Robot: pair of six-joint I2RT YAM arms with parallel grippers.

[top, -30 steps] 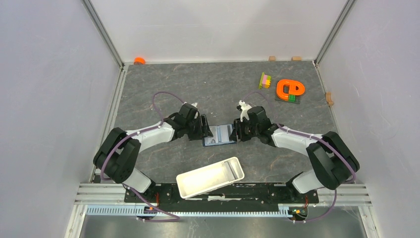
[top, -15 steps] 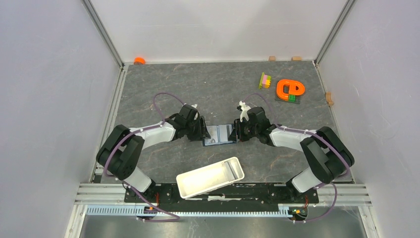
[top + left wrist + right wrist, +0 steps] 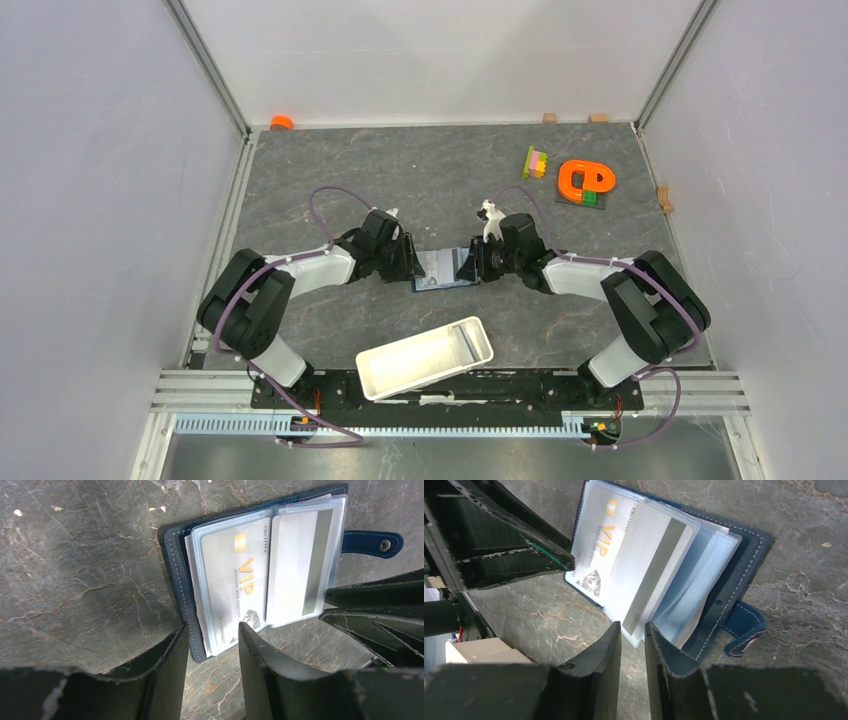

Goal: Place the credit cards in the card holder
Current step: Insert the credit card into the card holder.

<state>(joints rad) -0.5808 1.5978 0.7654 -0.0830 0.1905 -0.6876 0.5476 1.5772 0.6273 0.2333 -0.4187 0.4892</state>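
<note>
Top view: the card holder (image 3: 441,270) lies open on the grey table (image 3: 330,170), mid-field, between my two tools. My left gripper (image 3: 414,268) comes at it from 9 o'clock and my right gripper (image 3: 468,267) from 3 o'clock, both low, with their tips at the holder's edges. A white tray (image 3: 425,357) sits at 6 o'clock of the holder, apart from it, near my bases. An orange loop (image 3: 585,180) and coloured blocks (image 3: 536,162) lie well out at 1 o'clock. Left wrist view: navy cover underneath, clear sleeves on top. The VIP card (image 3: 232,580), whitish with gold letters, sits in one sleeve; the striped card (image 3: 300,565), with a grey band, is in the sleeve at its 3 o'clock. The snap tab (image 3: 372,540) sticks out of the holder toward 3 o'clock, over bare table. My left jaws stand partly spread, straddling the holder's 6 o'clock corner; one finger is at the cover's edge, the other shows a sliver of gap, so no pinch that I can see. My right tool's fingers show at 4 o'clock. Right wrist view: the sleeves are fanned, lifted off the cover toward the tab side. My right jaws are nearly together, with the corner of the striped card's sleeve between the tips at 6 o'clock. I cannot tell whether it is nipped or loose. The left tool fills 10 o'clock.
</note>
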